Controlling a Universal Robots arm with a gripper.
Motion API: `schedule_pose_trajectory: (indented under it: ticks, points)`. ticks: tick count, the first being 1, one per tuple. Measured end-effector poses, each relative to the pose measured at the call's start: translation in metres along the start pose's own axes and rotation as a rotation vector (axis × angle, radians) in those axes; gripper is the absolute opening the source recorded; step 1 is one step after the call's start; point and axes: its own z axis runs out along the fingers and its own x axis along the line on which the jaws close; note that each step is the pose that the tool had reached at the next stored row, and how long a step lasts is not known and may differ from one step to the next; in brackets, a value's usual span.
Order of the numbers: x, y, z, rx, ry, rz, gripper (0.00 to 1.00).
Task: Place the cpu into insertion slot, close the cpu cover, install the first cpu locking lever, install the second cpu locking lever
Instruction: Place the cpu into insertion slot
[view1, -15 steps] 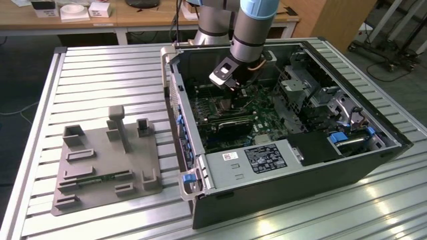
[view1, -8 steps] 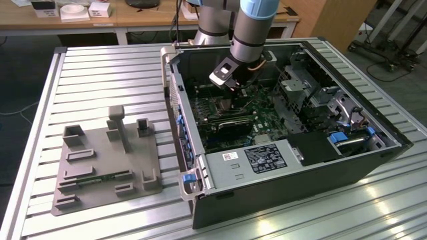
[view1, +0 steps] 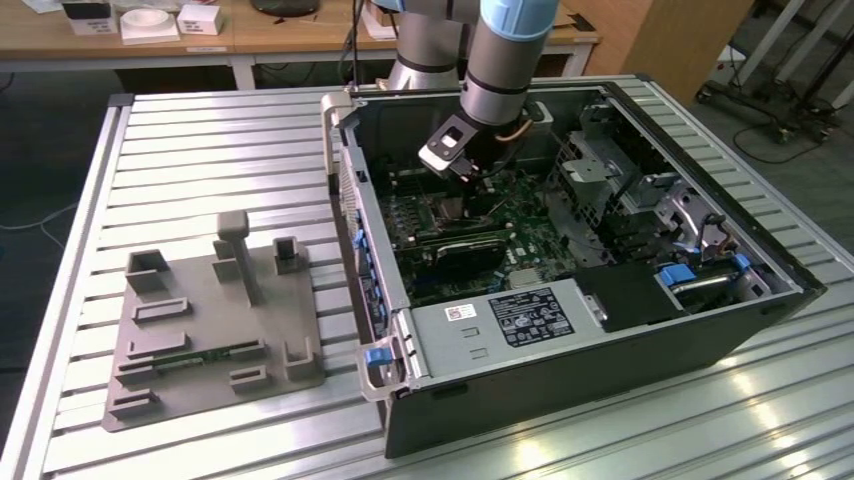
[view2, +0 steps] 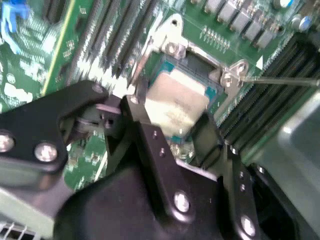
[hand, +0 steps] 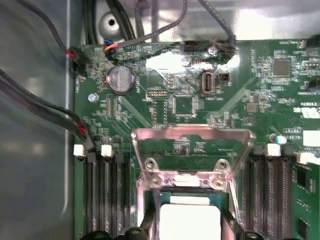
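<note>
cpu (view2: 176, 100) between the pincer (view2: 171, 112) tips

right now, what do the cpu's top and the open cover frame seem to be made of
Pale silvery-beige square cpu: top looks like metal with a dull matte finish, giving a soft, washed-out glare. Thin silvery square cpu cover frame: seemingly bare stamped sheet metal, shiny, with bright highlights along its edges. Exact alloys cannot be told.

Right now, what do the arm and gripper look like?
The grey tubular metal arm has a light-blue joint cap and a pale block at its wrist. The matte black gripper has angular fingers fastened with silver screws.
</note>
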Motion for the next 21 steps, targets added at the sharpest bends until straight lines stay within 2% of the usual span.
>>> schedule_pose_trajectory:
  ticks: [12,21]
  points:
    - [0.0002,-0.0001,-0.0002,0.0004,0.0007,-0.021,0.6]
    - [0.0004,-0.0001,-0.0039,0.0002,0.0009,-0.021,0.6]
